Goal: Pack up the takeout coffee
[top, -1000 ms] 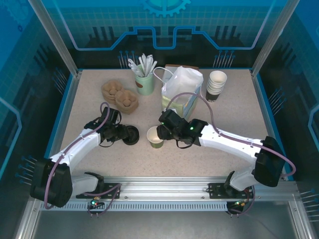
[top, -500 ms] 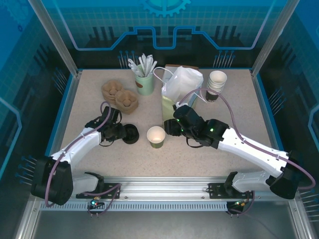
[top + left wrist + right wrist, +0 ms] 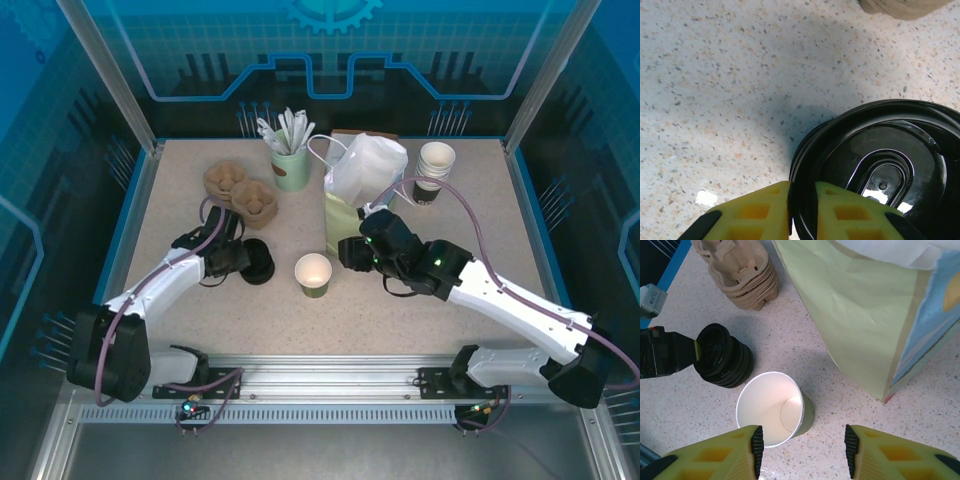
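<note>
From above, the coffee cup stands upright and lidless on the table, between the two arms and just in front of the paper bag. The left gripper reaches to a short stack of lids left of the cup, and the right gripper hovers to the cup's right, near the foot of the bag. In the left wrist view, the yellow fingers are drawn nearly together with the rim of the top black lid between them, one finger outside the rim and one on its upper face, so this gripper is still closing on the lid. In the right wrist view, the fingers stand wide apart with nothing between them. The open cup lies below and ahead of them, the lid stack is beyond it, and the bag's pale green side rises to the right. The step in hand looks like capping: one lid has to lift cleanly off the stack without dragging the others, then travel right and seat level on the cup's rim. The cup is light and may slide or tip, so the free gripper probably needs to steady it before it goes into the bag.
</note>
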